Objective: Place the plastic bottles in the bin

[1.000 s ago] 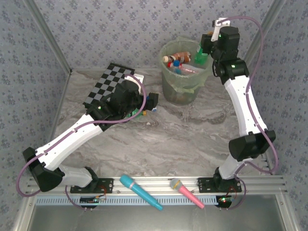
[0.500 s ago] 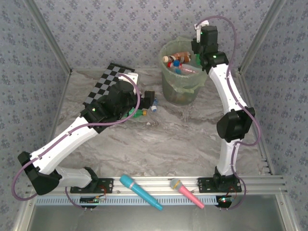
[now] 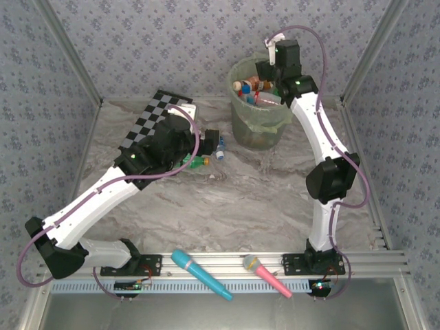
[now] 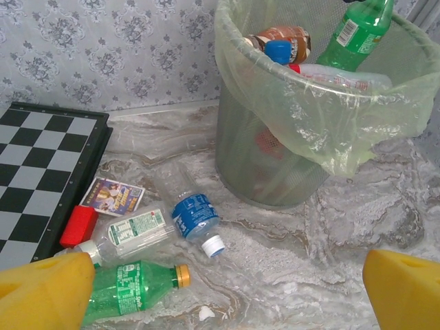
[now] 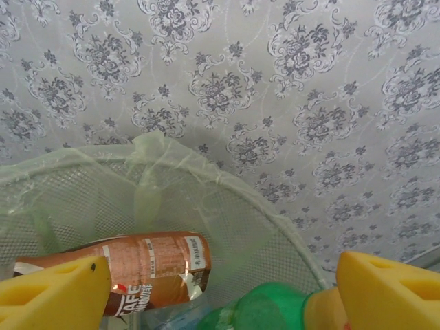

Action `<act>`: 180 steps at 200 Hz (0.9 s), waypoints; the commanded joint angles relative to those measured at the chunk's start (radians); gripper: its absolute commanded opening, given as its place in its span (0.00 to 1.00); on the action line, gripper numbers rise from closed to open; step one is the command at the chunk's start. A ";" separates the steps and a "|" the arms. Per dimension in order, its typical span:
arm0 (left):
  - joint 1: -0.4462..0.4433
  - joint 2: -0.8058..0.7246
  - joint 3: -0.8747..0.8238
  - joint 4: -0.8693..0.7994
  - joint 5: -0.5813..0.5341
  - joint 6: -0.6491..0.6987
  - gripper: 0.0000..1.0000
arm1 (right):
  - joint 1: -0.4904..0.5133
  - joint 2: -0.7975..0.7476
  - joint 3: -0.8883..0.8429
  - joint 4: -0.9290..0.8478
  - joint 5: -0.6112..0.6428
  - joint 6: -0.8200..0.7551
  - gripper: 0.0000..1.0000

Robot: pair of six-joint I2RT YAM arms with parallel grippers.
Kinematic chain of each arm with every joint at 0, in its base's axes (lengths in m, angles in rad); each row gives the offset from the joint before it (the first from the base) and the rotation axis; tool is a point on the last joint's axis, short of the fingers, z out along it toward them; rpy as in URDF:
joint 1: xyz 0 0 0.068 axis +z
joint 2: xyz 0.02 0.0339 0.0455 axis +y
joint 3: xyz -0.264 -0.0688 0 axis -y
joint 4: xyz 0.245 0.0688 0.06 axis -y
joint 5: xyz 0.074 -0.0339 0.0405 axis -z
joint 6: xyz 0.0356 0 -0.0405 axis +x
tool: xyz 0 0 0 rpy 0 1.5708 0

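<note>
Three bottles (left wrist) beside bin

A small red block and a printed card lie just beside the black-and-white folding chessboard; a cyan toy microphone and a pink toy microphone lie well apart from it.

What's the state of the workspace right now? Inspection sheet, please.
Surface: marbled table.
Job's things: bin holds several bottles, a green bottle sticking up; three loose bottles lie on the table beside it.
Clutter: chessboard, red block, card; two microphones on the front rail.
Grippers: left gripper open by the loose bottles; right gripper open over the bin.
Cables: purple cables loop along both arms; no snag seen.
Surroundings: patterned walls, metal frame.
</note>
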 commanded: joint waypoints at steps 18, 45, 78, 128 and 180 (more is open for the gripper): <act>0.012 -0.027 -0.014 -0.003 -0.004 -0.023 1.00 | -0.034 -0.042 0.092 -0.111 -0.052 0.121 0.89; 0.019 -0.039 -0.031 0.000 0.002 -0.032 1.00 | -0.092 -0.061 0.081 -0.150 -0.134 0.232 0.89; 0.027 -0.046 -0.044 0.005 0.012 -0.041 1.00 | -0.158 -0.081 0.040 -0.147 -0.243 0.343 0.90; 0.035 -0.046 -0.048 0.004 0.029 -0.049 1.00 | -0.212 -0.026 0.070 -0.149 -0.429 0.432 0.89; 0.041 -0.048 -0.043 -0.005 0.026 -0.052 1.00 | -0.208 0.089 0.184 -0.166 -0.607 0.501 0.86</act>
